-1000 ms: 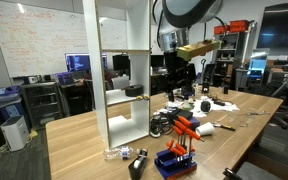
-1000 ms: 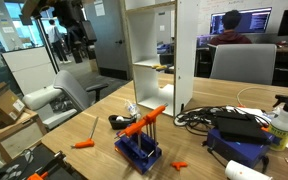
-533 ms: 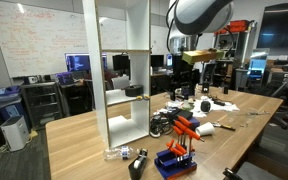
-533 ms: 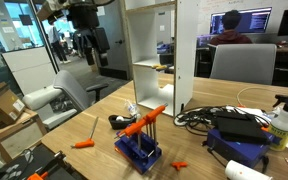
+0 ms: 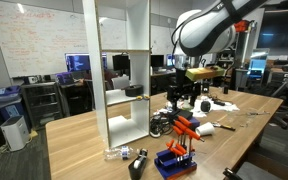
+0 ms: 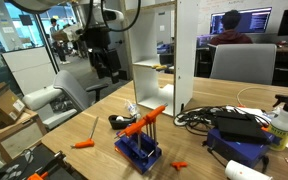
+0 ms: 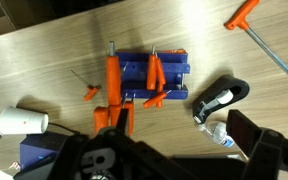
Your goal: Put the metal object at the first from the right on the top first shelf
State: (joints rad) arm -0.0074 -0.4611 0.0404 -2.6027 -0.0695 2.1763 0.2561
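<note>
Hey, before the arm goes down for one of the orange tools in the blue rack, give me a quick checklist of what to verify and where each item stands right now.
1. Gripper empty: ok, nothing orange shows in it in either exterior view.
2. Jaws open: ok, fully open.
3. Orange tools in the blue rack: ok, several are there.
4. Gripper above the rack: ok, the rack sits mid wrist view, though the arm is high over the table.
5. Rightmost tool singled out: cannot tell, the handles cross one another.
6. Top shelf free: cannot tell, it is seen only edge on.
</note>
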